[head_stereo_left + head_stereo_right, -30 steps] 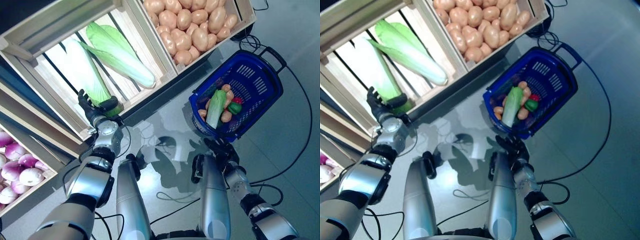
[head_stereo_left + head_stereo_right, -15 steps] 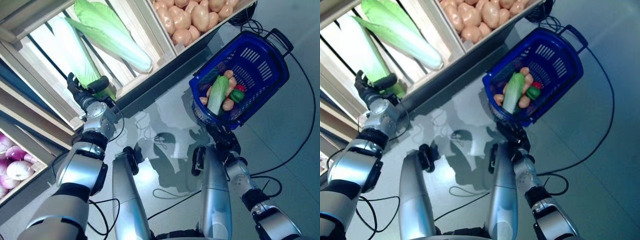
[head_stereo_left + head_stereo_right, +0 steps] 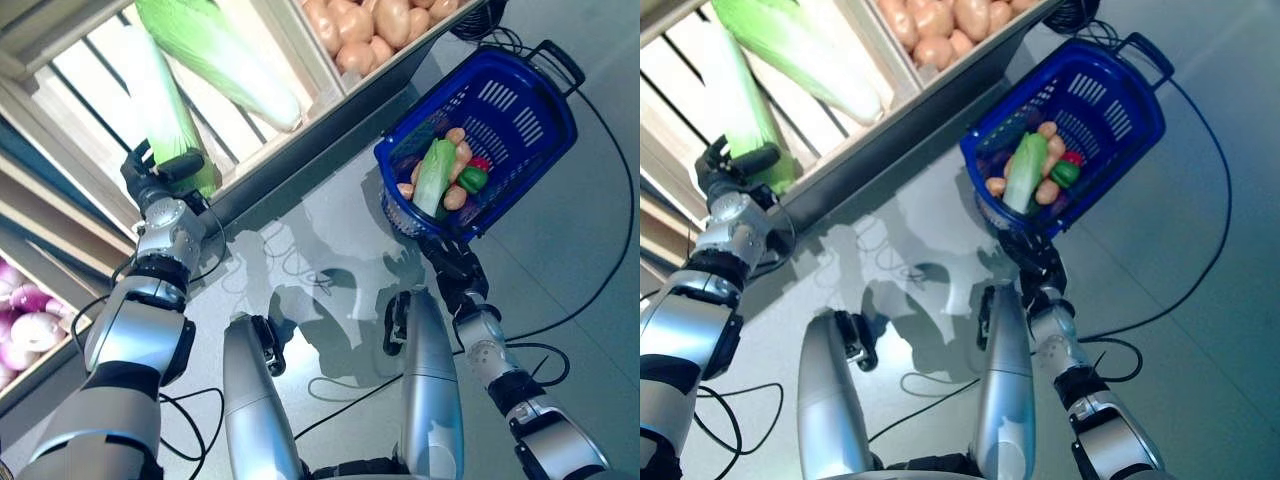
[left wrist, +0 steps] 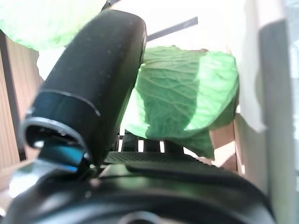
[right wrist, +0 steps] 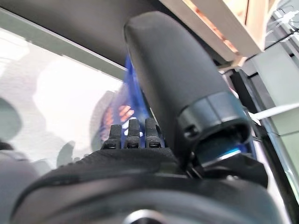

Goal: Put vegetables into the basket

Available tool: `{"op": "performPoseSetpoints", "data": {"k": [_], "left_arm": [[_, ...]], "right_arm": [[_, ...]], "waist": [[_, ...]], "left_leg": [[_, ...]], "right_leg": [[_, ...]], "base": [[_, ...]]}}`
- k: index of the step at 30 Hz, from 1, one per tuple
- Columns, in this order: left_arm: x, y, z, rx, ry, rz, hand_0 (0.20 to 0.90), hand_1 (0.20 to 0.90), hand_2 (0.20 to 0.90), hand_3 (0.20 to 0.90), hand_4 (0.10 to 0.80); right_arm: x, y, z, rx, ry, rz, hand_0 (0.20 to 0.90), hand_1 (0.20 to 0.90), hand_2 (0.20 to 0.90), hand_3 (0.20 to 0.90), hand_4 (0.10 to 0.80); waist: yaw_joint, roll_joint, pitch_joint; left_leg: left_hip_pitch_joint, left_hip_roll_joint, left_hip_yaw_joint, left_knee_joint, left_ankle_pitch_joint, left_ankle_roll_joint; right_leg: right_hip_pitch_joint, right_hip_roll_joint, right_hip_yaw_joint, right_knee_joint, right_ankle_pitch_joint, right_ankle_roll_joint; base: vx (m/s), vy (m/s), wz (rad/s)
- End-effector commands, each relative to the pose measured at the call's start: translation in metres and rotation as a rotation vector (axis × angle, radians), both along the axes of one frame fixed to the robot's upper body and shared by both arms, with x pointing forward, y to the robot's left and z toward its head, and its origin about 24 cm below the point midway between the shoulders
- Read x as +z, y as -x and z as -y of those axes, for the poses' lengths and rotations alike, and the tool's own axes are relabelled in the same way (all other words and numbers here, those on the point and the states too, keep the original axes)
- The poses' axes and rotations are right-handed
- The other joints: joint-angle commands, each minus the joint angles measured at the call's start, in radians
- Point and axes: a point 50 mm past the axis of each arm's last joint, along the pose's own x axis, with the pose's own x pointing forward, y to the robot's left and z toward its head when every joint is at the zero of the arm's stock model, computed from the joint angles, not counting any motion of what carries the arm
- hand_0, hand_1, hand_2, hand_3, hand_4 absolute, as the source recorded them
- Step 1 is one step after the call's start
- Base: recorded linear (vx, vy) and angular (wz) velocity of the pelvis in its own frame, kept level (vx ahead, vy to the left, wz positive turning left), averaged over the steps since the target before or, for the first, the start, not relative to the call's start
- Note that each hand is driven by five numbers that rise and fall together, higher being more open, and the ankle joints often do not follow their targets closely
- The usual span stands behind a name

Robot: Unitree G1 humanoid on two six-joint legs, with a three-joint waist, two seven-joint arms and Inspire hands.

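Note:
A long pale-green napa cabbage (image 3: pixel 165 110) lies in a slatted wooden crate (image 3: pixel 250 165). My left hand (image 3: pixel 160 180) is at its leafy green end (image 4: pixel 187 93), with the thumb (image 4: pixel 88 79) laid straight over the leaf and the fingers spread beneath; the hand is half closed and closing. A second napa cabbage (image 3: pixel 225 55) lies beside it. On the floor stands the blue basket (image 3: pixel 540 110), holding a napa cabbage (image 3: pixel 434 177), potatoes (image 3: pixel 458 150), a green pepper (image 3: pixel 472 180) and something red. My right hand (image 3: pixel 455 270) hangs open just short of the basket's near rim, holding nothing.
A crate of potatoes (image 3: pixel 370 25) stands behind the basket, next to the cabbage crate. A lower bin of purple-white turnips (image 3: pixel 25 330) shows at the left edge. Grey floor spreads between the crates and the basket.
The whole picture has shifted, so the camera moved. My left hand stays at the cabbage's green end. My right hand has come closer to the basket's near rim.

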Motion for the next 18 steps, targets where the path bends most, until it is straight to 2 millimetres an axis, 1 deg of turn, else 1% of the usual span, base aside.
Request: {"op": "performPoseSetpoints", "data": {"k": [1,3,6,8,9,10,11,12,14,16,18], "left_arm": [[-0.003,0.007,-0.011,0.017,-0.034,0.043,0.300,0.300,0.300,0.300,0.400],[-0.008,0.009,-0.012,0.018,-0.016,0.051,0.300,0.300,0.300,0.300,0.400],[-0.023,0.017,-0.015,0.033,0.043,0.083,0.300,0.300,0.300,0.300,0.400],[-0.028,0.020,-0.013,0.037,0.062,0.097,0.300,0.300,0.300,0.300,0.400],[-0.038,0.024,-0.009,0.036,0.074,0.105,0.300,0.300,0.300,0.300,0.400],[-0.040,0.025,-0.008,0.037,0.076,0.105,0.300,0.300,0.300,0.300,0.400],[-0.043,0.027,-0.005,0.039,0.085,0.113,0.300,0.300,0.300,0.300,0.400],[-0.052,0.031,0.002,0.038,0.117,0.123,0.300,0.300,0.300,0.300,0.400],[-0.068,0.038,0.013,0.039,0.148,0.127,0.300,0.300,0.300,0.300,0.400],[-0.074,0.042,0.019,0.031,0.155,0.131,0.300,0.300,0.300,0.300,0.400],[-0.087,0.049,0.034,-0.009,0.169,0.128,0.300,0.300,0.300,0.300,0.400]], "right_arm": [[0.028,-0.003,0.000,-0.056,0.004,0.168,0.900,0.900,0.900,0.900,0.800],[0.029,-0.001,0.000,-0.054,0.024,0.187,0.900,0.900,0.900,0.900,0.800],[0.039,0.005,-0.005,-0.022,0.131,0.268,0.900,0.900,0.900,0.900,0.800],[0.040,0.007,-0.007,-0.013,0.160,0.283,0.900,0.900,0.900,0.900,0.800],[0.038,0.013,-0.011,-0.006,0.189,0.285,0.900,0.900,0.900,0.900,0.800],[0.037,0.014,-0.011,-0.005,0.194,0.285,0.900,0.900,0.900,0.900,0.800],[0.037,0.017,-0.012,-0.003,0.204,0.289,0.900,0.900,0.900,0.900,0.800],[0.035,0.022,-0.014,0.002,0.220,0.298,0.900,0.900,0.900,0.900,0.800],[0.032,0.029,-0.018,0.014,0.240,0.321,0.900,0.900,0.900,0.900,0.800],[0.032,0.033,-0.019,0.019,0.257,0.338,0.900,0.900,0.900,0.900,0.800],[0.032,0.040,-0.022,0.045,0.267,0.378,0.900,0.900,0.900,0.900,0.800]], "waist": [[-0.001,0.014,-0.070],[-0.002,0.016,-0.079],[0.001,0.024,-0.109],[0.003,0.026,-0.120],[0.006,0.029,-0.146],[0.006,0.029,-0.146],[0.009,0.030,-0.157],[0.014,0.032,-0.174],[0.023,0.033,-0.194],[0.027,0.033,-0.204],[0.036,0.035,-0.222]], "left_leg": [[0.114,0.011,0.039,-0.155,0.010,0.027],[0.148,0.011,0.051,-0.193,0.024,0.028],[0.243,0.003,0.077,-0.282,0.048,0.031],[0.271,0.001,0.084,-0.308,0.055,0.032],[0.314,-0.006,0.100,-0.372,0.099,0.046],[0.326,-0.006,0.095,-0.359,0.070,0.038],[0.344,-0.009,0.106,-0.402,0.109,0.048],[0.386,-0.013,0.112,-0.443,0.120,0.050],[0.442,-0.020,0.115,-0.494,0.133,0.054],[0.472,-0.024,0.115,-0.520,0.138,0.055],[0.517,-0.032,0.113,-0.562,0.149,0.057]], "right_leg": [[0.149,-0.025,0.003,-0.158,0.032,-0.011],[0.180,-0.022,0.000,-0.190,0.040,-0.012],[0.269,-0.020,-0.012,-0.264,0.058,-0.015],[0.294,-0.021,-0.016,-0.285,0.063,-0.015],[0.335,-0.019,-0.030,-0.341,0.102,-0.027],[0.348,-0.022,-0.026,-0.328,0.075,-0.019],[0.366,-0.019,-0.036,-0.366,0.108,-0.028],[0.409,-0.019,-0.045,-0.403,0.116,-0.028],[0.466,-0.020,-0.055,-0.452,0.128,-0.025],[0.498,-0.021,-0.061,-0.478,0.134,-0.023],[0.551,-0.020,-0.075,-0.530,0.150,-0.019]], "base": [[0.037,-0.006,-0.01],[0.047,-0.002,-0.03],[0.058,-0.006,-0.06],[0.018,-0.004,-0.01],[0.071,-0.022,-0.02],[0.000,0.000,0.00],[0.047,-0.028,-0.01],[-0.003,-0.044,0.01],[0.053,-0.041,0.06],[0.033,-0.033,0.01],[0.050,-0.043,0.05]]}}
